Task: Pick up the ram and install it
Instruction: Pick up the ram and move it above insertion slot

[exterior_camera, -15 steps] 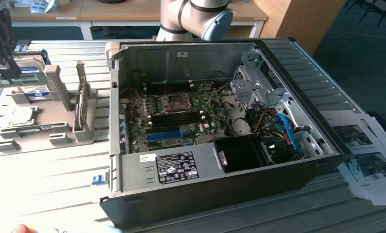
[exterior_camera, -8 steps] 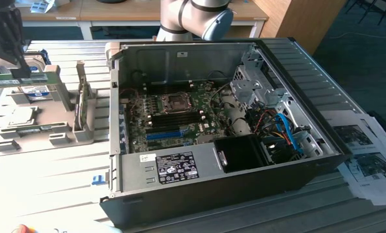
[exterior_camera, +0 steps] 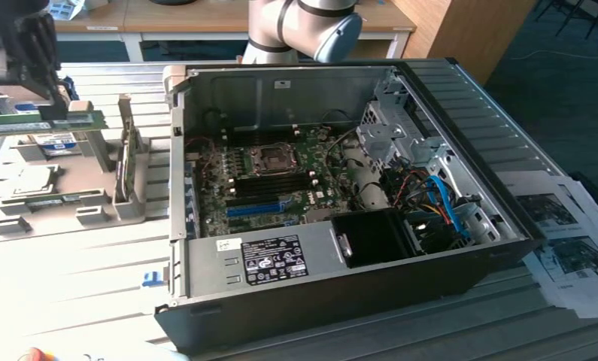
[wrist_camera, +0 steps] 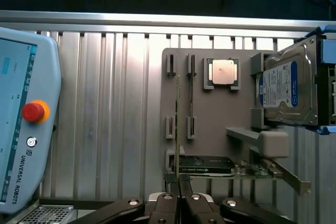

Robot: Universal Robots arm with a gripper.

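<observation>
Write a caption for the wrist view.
Gripper shut on the ram, over the grey holder with processor and hard drive.

Wooden desks [exterior_camera: 223, 16] stand behind, over dark teal carpet [exterior_camera: 569, 98].

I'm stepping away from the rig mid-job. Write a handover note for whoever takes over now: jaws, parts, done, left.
Jaws: shut on the long, flat green circuit-board ram stick, held over the grey plastic parts tray at the exterior view's left.
Open black metal computer case stands beside the tray, green motherboard exposed.
Done: ram picked up.
Left: ram not yet installed in the case.
</observation>
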